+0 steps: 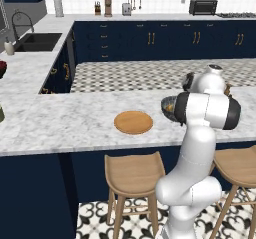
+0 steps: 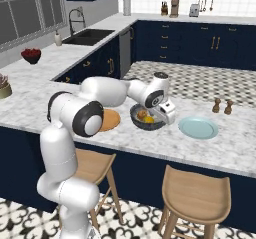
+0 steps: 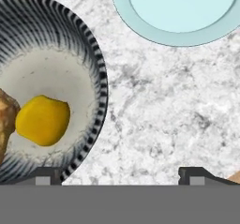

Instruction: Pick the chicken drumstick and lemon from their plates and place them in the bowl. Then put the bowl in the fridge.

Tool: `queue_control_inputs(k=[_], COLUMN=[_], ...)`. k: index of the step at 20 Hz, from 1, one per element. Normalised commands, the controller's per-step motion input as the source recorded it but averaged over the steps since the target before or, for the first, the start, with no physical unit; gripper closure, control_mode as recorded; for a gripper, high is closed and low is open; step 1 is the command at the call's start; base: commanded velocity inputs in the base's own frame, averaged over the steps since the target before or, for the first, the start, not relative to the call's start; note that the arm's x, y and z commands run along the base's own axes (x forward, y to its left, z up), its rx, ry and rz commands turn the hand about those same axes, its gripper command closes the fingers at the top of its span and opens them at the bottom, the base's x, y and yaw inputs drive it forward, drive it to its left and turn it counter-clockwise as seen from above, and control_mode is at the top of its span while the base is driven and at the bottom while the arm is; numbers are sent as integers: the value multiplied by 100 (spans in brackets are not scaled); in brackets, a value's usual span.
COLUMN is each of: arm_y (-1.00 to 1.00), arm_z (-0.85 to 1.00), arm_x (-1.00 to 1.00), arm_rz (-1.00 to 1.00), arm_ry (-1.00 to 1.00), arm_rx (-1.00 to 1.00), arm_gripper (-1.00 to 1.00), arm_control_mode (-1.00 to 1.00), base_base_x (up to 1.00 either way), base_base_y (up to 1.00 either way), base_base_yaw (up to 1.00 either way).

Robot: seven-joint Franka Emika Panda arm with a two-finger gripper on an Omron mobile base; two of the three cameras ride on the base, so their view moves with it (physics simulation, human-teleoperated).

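While the gripper (image 3: pixel 119 174) hangs wide open and holding nothing above the marble counter (image 2: pixel 235 148), the lemon (image 3: pixel 42 120) and the chicken drumstick (image 3: pixel 5 120) lie touching each other inside the bowl (image 2: pixel 144 124). The pale-blue plate (image 2: pixel 198 127) sits bare just right of the bowl, and the wooden plate (image 1: pixel 133 122) sits bare to the bowl's left, nearer the counter's front edge

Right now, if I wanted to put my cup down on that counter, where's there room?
Bare marble lies left of the wooden plate, and between the bowl and blue plate. It is crowded at the bowl, where the open gripper hovers.
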Motion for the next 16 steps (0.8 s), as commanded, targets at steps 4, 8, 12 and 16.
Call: queue_control_inputs(k=[4,8,12,16], arm_y=[-2,3,3,15], arm_z=[-16,-40,-20,-25], arm_x=[2,9,35,33], arm_rz=[0,0,0,2], arm_ry=[-6,2,2,0], arm_rx=[10,4,1,0], arm_gripper=[-100,-100,-100,-100], arm_control_mode=[-100,-100,-100,-100], base_base_x=[0,0,0,0], base_base_y=[0,0,0,0], base_base_yaw=[0,0,0,0])
